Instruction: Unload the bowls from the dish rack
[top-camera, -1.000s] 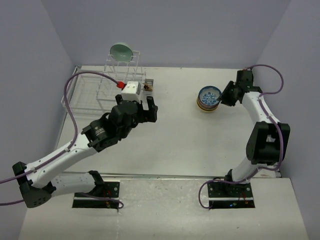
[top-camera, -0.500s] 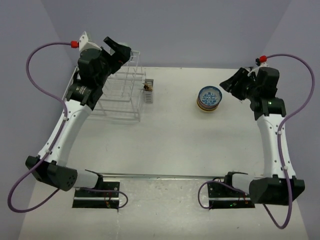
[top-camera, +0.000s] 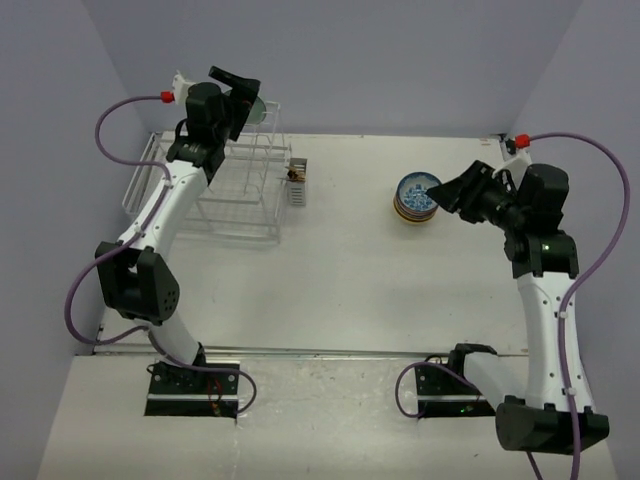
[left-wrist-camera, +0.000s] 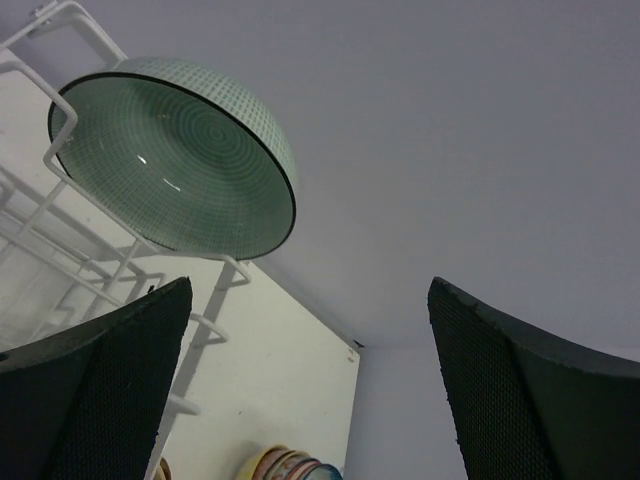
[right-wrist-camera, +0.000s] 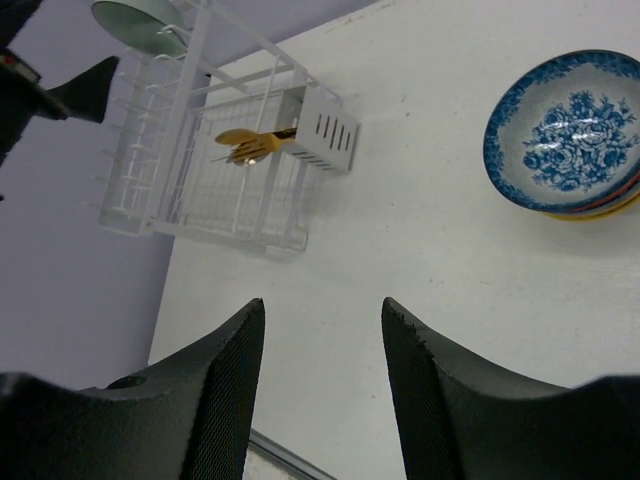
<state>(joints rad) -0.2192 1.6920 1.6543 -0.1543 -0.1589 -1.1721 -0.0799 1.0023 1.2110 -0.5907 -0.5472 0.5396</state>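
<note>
Against lavender wall (left-wrist-camera: 470, 120), bowl (left-wrist-camera: 175, 160) sits beyond left claw (left-wrist-camera: 308, 290).

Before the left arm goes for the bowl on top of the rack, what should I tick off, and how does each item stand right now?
1. ok: left gripper open and empty.
2. ok: pale green bowl seated on the dish rack, on its tall top frame.
3. not ok: bowl not centred in the left gripper's gap; it sits off to one side.
4. ok: right gripper open and empty.
5. ok: stack of bowls stands apart from the right gripper.
</note>
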